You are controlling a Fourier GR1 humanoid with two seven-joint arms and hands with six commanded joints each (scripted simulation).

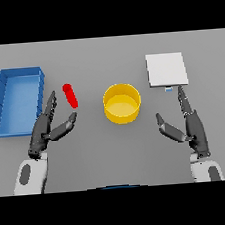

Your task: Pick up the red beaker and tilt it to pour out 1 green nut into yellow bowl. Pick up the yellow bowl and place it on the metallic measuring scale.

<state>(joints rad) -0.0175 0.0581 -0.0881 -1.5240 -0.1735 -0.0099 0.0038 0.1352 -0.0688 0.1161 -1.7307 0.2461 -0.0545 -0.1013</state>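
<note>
Left hand poised beside the red beaker, nothing lifted yet.

The small red cylindrical beaker (pixel 70 95) lies tilted just above the thumb of the left hand (pixel 45 128), whose fingers are spread wide and hold nothing; it looks placed to close around the beaker for the pour. The round yellow bowl (pixel 122 103) sits to that hand's right, between both hands, seemingly empty. The right hand (pixel 189 123), also wide and empty, rests just below the flat pale metallic measuring scale (pixel 166 69), likely ready for step 2.
</note>
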